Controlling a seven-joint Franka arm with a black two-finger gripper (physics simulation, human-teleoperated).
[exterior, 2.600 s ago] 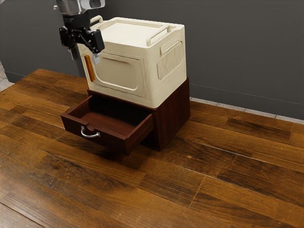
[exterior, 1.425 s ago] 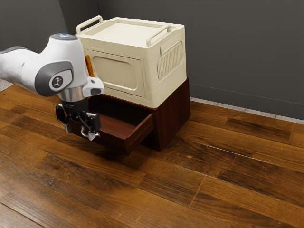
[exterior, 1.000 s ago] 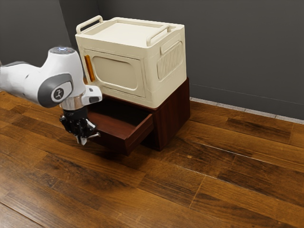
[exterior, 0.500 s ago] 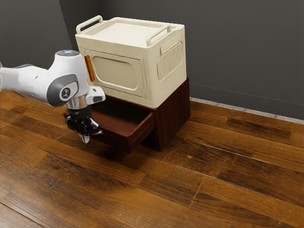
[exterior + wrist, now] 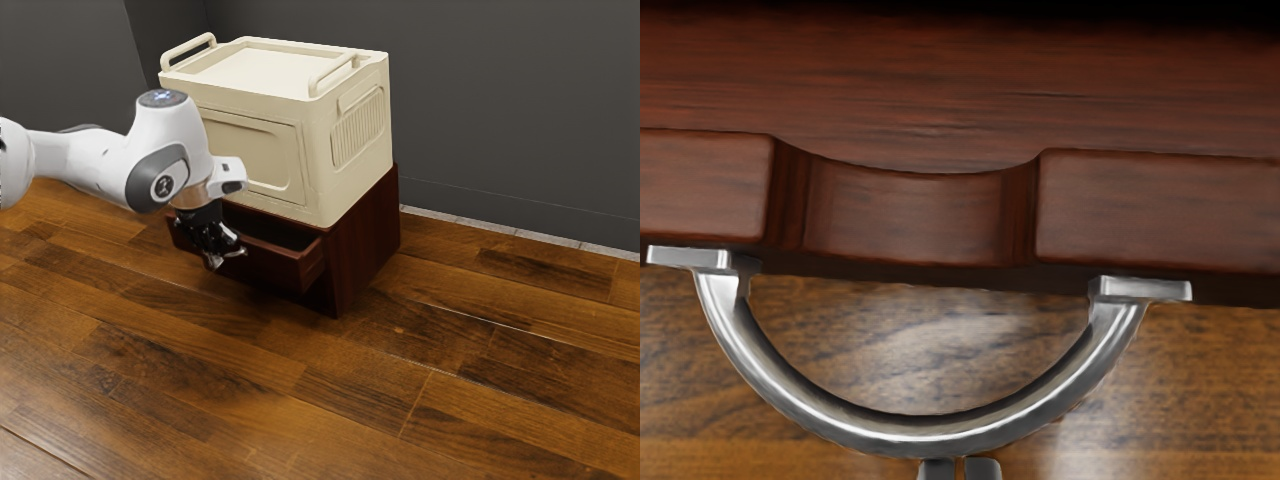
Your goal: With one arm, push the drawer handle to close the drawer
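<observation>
My gripper (image 5: 214, 262) is at the front of the dark red drawer (image 5: 278, 273), by its handle (image 5: 237, 253). The drawer is partly out of its cabinet (image 5: 362, 240), with a strip of its inside visible. In the wrist view the silver curved handle (image 5: 930, 432) stands out from the notched drawer front (image 5: 910, 215). The gripper (image 5: 959, 470) has its two fingertips side by side, shut with nothing between them, against or very near the outer middle of the handle's curve.
A cream box (image 5: 250, 150) with two top handles sits on the cabinet. Wooden flooring (image 5: 480, 380) spreads in front and toward the exterior view's right, and a dark wall (image 5: 510, 110) rises behind.
The drawer has slid farther into the cabinet. My hand came down from beside the cream box to the handle, its fingers closed, and it then moved toward the cabinet along with the drawer.
</observation>
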